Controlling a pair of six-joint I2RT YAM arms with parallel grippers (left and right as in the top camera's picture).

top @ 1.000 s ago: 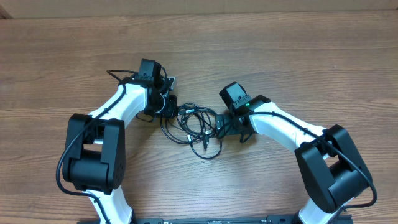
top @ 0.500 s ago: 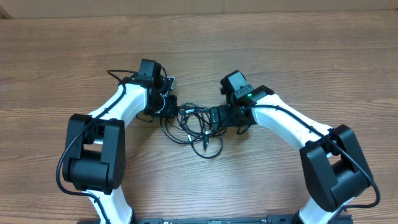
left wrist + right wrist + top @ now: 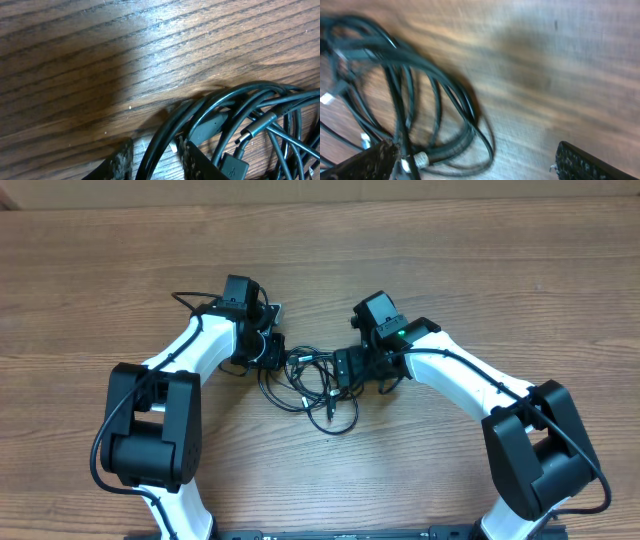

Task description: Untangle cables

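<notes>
The cables are a tangle of thin black cords on the wooden table between my two arms. My left gripper sits at the tangle's left edge. In the left wrist view its fingers are drawn close around one black strand of the cables, with a grey plug tip just beyond. My right gripper is at the tangle's right edge. In the right wrist view, which is blurred, its fingers are wide open and empty, with loops of the cables and a silver plug tip by the left finger.
The wooden table stretches all round the tangle. Both arm bases stand at the near edge, each with thicker black wires. A loop of the tangle reaches toward the near side.
My right arm has moved left, bringing its open gripper up against the right side of the tangle. The left arm and the cables have not visibly moved.
</notes>
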